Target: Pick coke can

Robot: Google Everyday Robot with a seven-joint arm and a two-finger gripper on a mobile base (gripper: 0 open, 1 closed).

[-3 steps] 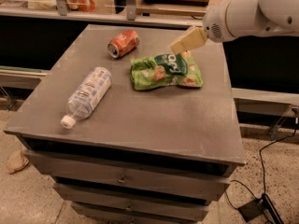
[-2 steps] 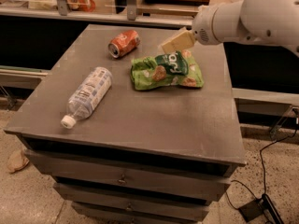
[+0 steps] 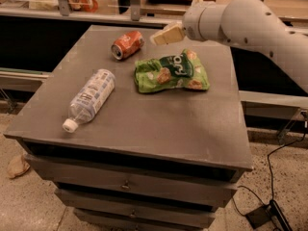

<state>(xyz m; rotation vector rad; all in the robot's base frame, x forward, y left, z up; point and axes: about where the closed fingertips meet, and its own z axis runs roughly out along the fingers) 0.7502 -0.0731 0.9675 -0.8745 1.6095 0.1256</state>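
The coke can (image 3: 127,44) is red-orange with a silver top and lies on its side at the back left of the grey table (image 3: 144,124). My gripper (image 3: 161,35) hangs over the table's back edge, just right of the can and above the green snack bag (image 3: 171,71). It is apart from the can. The white arm reaches in from the right.
A clear plastic water bottle (image 3: 90,98) with a white cap lies on the table's left side. Drawers run below the table top. A glass-fronted counter stands behind. A cable and a black box (image 3: 262,214) lie on the floor at the right.
The arm and gripper have moved left along the back of the table, from over the snack bag's right end towards the coke can. The objects have not moved.
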